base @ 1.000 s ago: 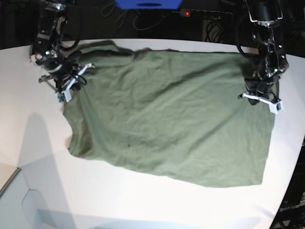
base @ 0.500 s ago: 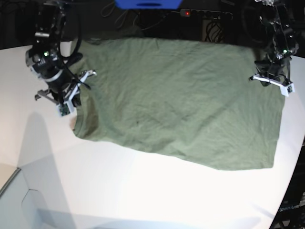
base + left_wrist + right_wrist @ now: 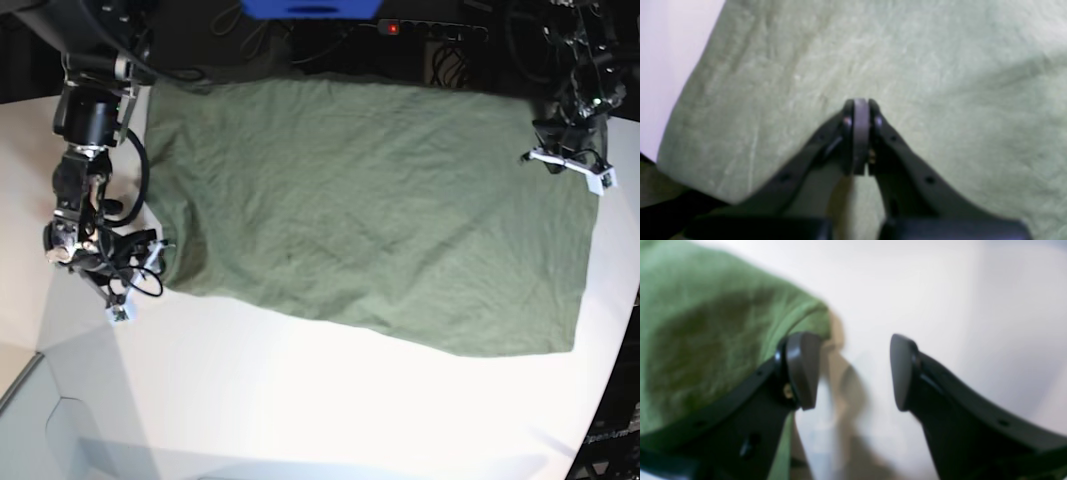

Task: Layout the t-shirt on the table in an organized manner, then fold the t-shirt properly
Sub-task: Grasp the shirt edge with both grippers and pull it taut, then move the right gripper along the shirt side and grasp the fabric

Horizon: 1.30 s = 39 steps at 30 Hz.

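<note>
Near edge of table (image 3: 300,400): bare, smooth white top with a curved rim, free of cloth along the front.

T-shirt (image 3: 380,210): olive-green woven cotton, lying as one broad, roughly rectangular sheet across the middle and far part of the table; fine creases run over it, and its near hem slants toward the base view's right. Collar and sleeves cannot be made out.

Right gripper (image 3: 125,290): at the shirt's near corner on the base view's left. In its wrist view the black curved jaws stand well apart with only white table between them; the green cloth (image 3: 706,340) lies behind one finger (image 3: 801,370) and is not pinched. It holds nothing.

Left gripper (image 3: 570,165): at the far corner on the base view's right. In its wrist view the jaws are pressed together over the cloth (image 3: 940,66); whether a fold of fabric is caught between the tips cannot be told.

Step in hand: by judgement, the spreading stage is nearly finished, one corner released and the other not yet let go.

Next move: likely calls for freeing the left side, checking that the sheet lies flat and square, then picking an edge for the first fold.

Far background: dark cables and a power strip (image 3: 430,30) beyond the table.
</note>
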Each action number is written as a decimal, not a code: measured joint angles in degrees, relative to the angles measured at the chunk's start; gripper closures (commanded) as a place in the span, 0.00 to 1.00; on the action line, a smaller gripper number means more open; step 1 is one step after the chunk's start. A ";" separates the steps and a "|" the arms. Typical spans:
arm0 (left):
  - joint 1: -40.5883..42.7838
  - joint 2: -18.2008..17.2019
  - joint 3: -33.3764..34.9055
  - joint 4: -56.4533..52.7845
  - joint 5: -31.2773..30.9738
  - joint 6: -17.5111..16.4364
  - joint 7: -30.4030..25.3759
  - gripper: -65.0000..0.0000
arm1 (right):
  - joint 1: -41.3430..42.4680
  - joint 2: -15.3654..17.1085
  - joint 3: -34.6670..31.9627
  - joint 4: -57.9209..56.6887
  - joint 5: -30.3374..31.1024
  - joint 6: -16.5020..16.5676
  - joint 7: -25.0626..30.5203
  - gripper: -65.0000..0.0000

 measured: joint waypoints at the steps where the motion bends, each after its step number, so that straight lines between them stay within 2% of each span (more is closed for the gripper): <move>1: -0.04 0.02 -0.02 -0.02 -0.02 0.02 -0.09 1.00 | 0.68 -0.02 0.02 -1.81 -0.28 0.02 0.81 0.48; 5: -0.31 0.07 -0.02 -0.44 0.02 0.02 -0.02 1.00 | 1.70 -0.35 -0.04 -3.52 -0.02 0.00 3.96 0.48; 10: -4.28 0.07 -0.02 -3.58 0.15 -0.17 -0.59 1.00 | 0.94 -0.50 0.02 -1.73 -0.07 0.02 2.93 0.48; 16: -5.90 0.02 -0.20 -7.80 -0.22 -0.22 -2.12 1.00 | -0.11 -1.22 0.33 7.26 0.50 6.21 2.38 0.48; 18: -6.16 -0.02 -0.13 -8.35 -0.26 -0.24 -2.38 1.00 | -0.37 -1.57 0.20 8.63 0.37 6.82 1.11 0.48; 27: -7.52 -0.24 -0.11 -10.58 -0.66 -0.63 -3.56 1.00 | 2.71 -2.89 -3.48 -0.46 0.00 6.84 1.20 0.48; 31: -7.45 -0.22 -0.04 -10.49 -0.63 -0.63 -3.67 1.00 | 5.09 -2.89 -4.96 -3.32 0.02 6.84 3.89 0.49; 34: -7.43 -0.22 -0.20 -10.49 -0.66 -0.63 -3.74 1.00 | 4.68 -2.71 -5.81 -5.01 0.09 6.82 4.31 0.57; 39: -7.45 -0.22 -0.20 -10.56 -0.70 -0.63 -3.76 1.00 | 3.74 -2.69 -6.19 -6.84 0.42 6.82 6.38 0.75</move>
